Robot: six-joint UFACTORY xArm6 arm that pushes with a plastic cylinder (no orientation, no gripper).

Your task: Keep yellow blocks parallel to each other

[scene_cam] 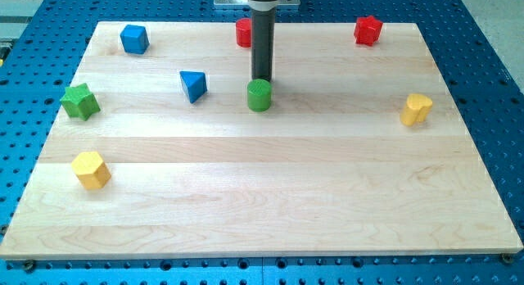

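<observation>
A yellow hexagonal block (90,169) lies near the board's left edge, toward the view's bottom. A second yellow block (416,109), a rounded elongated shape, lies near the right edge, higher up. My tip (260,79) is at the board's upper middle, just above a green cylinder (259,95) and touching or nearly touching it. The tip is far from both yellow blocks.
A blue cube (134,38) sits at the top left and a blue triangle (193,85) left of the green cylinder. A green star (79,101) lies at the left edge. A red block (243,32) is partly hidden behind the rod. A red star (368,29) sits top right.
</observation>
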